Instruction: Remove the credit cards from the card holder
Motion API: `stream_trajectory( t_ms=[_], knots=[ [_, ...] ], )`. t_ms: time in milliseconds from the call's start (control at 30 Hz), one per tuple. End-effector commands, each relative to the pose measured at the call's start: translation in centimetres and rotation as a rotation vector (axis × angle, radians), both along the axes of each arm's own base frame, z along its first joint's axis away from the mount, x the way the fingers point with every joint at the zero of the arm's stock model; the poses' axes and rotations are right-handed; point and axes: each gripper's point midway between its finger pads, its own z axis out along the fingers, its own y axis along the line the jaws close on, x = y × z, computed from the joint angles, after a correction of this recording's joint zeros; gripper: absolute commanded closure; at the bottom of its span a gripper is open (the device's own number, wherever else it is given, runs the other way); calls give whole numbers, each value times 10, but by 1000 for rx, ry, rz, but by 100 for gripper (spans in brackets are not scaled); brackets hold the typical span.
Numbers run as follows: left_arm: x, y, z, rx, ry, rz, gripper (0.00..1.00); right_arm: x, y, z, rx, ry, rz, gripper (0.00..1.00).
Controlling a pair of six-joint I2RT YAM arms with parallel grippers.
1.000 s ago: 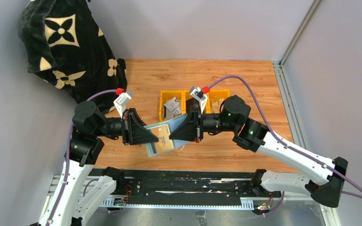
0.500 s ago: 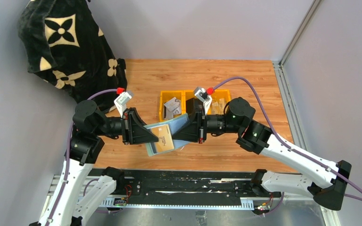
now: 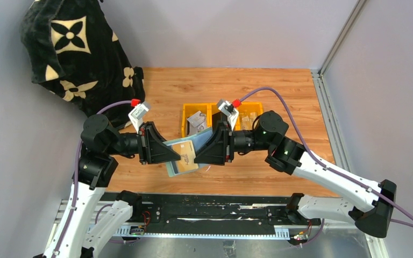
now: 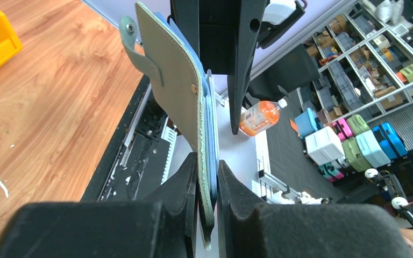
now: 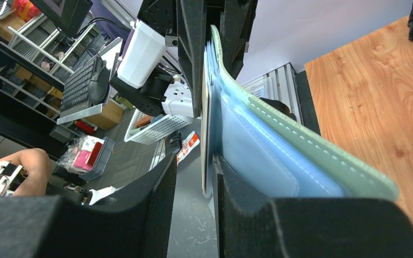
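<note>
While the left jaws clench the holder (image 4: 172,80) by its left side, the right jaws, clenched a second ago, now stand loose around the tan card (image 3: 185,152).

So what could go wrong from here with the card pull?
The right fingers stand apart around the card, so a pull now may slide off and leave it in the holder. The left fingers pinch only the holder's edge in mid-air; a tug could twist or free it. A loose card might drop near the table front edge.
</note>
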Motion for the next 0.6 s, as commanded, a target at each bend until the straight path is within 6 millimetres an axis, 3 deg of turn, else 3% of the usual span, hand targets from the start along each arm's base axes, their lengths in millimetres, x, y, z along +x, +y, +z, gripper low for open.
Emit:
stream_trajectory(
  t_ms=[0,100,200,267,367,467,567],
  knots=[
    [-2,1,14,-17,-47,12,89,-8,3,4,24,-11,44,66],
    [-2,1,14,-18,-50,12,89,-7,5,1,15,-5,46,71],
    [-2,1,14,-18,-49,9,88,-6,7,0,13,2,50,89],
    [-3,1,15,-19,-50,9,86,-5,7,2,22,4,44,93],
    [-3,1,13,-18,-40,12,67,-4,8,6,39,3,37,100],
    [-2,0,8,-35,7,24,50,-2,9,10,72,16,26,100],
    [-5,-1,15,-109,40,12,40,0,14,12,98,37,26,100]
  ],
)
